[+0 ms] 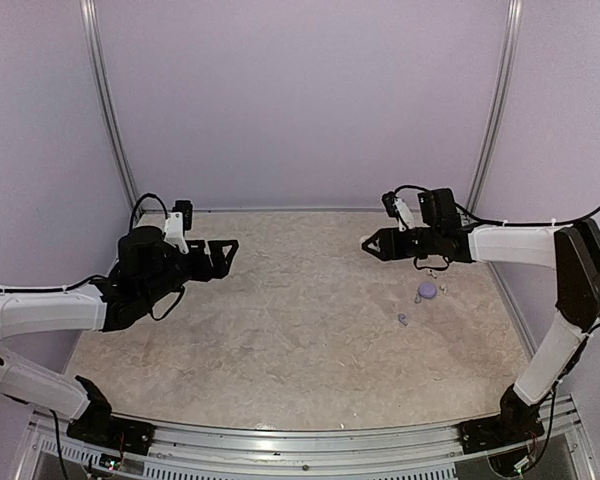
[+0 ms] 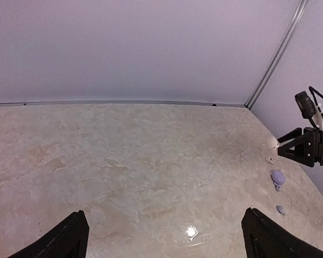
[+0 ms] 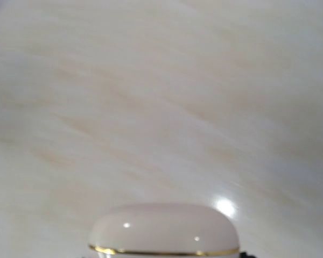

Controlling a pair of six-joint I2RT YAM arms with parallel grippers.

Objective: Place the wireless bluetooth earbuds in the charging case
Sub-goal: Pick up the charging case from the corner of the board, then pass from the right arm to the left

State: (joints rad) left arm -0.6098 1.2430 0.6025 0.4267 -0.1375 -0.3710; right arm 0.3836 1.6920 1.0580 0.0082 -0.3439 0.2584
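From above and behind the arms, the left pincer (image 1: 223, 258) hangs over the marbled tabletop (image 1: 280, 340), far to the left of a lilac case (image 1: 426, 291). Its jaws are spread wide with nothing between them. The right pincer (image 1: 372, 243) sits up and to the left of the lilac case, and what it carries is too small to make out from this height. The lilac case, a rounded pebble shape, lies on the tabletop. One earbud (image 1: 403, 320), a tiny pale piece, lies near the lilac case on its near-left side, apart from it. A few whitish specks (image 1: 436, 272) lie just beyond the lilac case, too small to identify.

From the left wrist, the two black fingers (image 2: 70, 239) stand in the bottom corners, spread wide over bare tabletop (image 2: 124, 161). At the far right edge the right pincer (image 2: 282, 146) grips a pale, rounded charging case (image 2: 273, 142) at its tips, just beyond the lilac case (image 2: 278, 176). The earbud (image 2: 281, 210) lies on the camera's side of the lilac case. A smaller pale bit sits right at the lilac case's near edge, and whether the two touch cannot be told.

From the right wrist, the charging case (image 3: 164, 231) fills the bottom centre, pinched in the right pincer, whose fingers barely show. It is glossy pinkish-white with a thin gold band. Behind it the tabletop (image 3: 151, 107) is blurred.
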